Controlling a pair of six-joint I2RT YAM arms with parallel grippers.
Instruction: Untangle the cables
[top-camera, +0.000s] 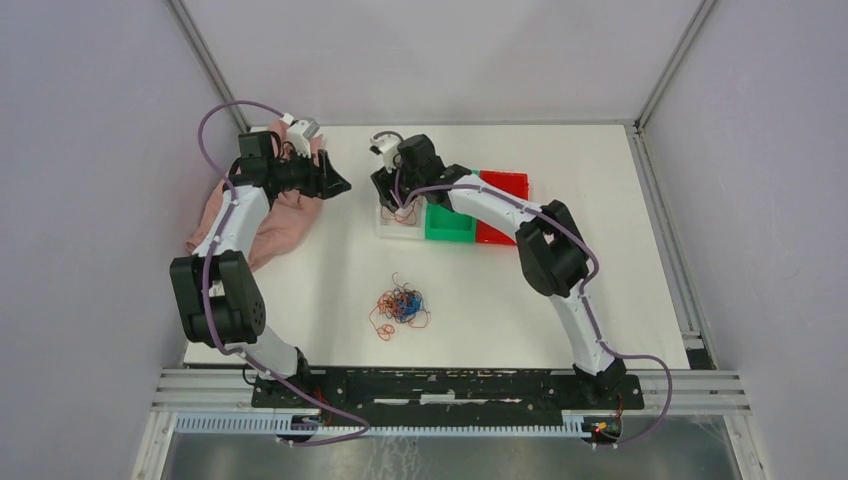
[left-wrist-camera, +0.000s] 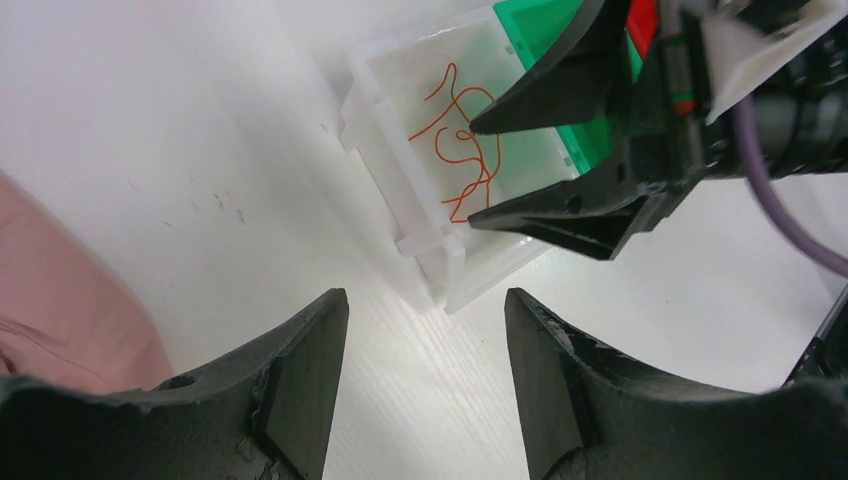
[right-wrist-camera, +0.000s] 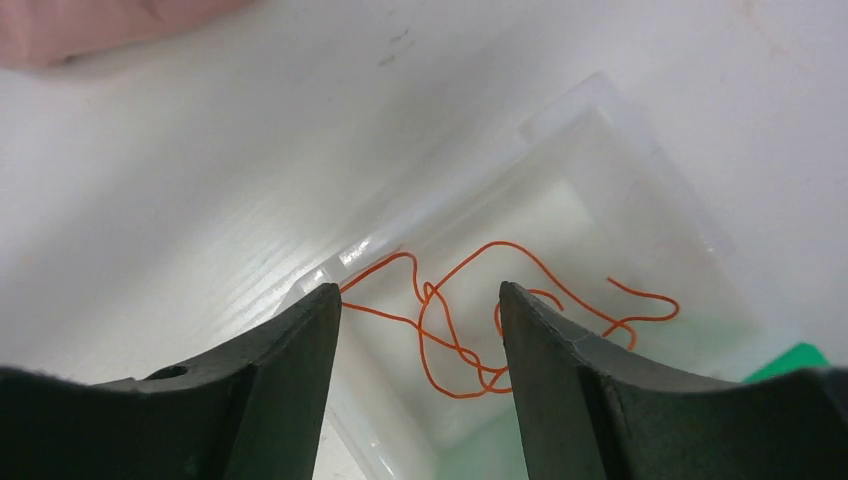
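CABLES: tangle at centre of top view; orange cable in clear bin, upper centre | FINGERS: left gripper and right gripper both spread, empty | HANDLING: likely featherlight, springy, snag-prone; pinch your next strand at a loose outer loop.

I get bright, even light from overhead. Glare washes out the counter beyond my jaws; shadows stay faint.

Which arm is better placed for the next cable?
Probably right: the right end effector, open over the clear plastic bin, lines up with the tangled pile of coloured cables; the left end effector sits aside by pink cloth.
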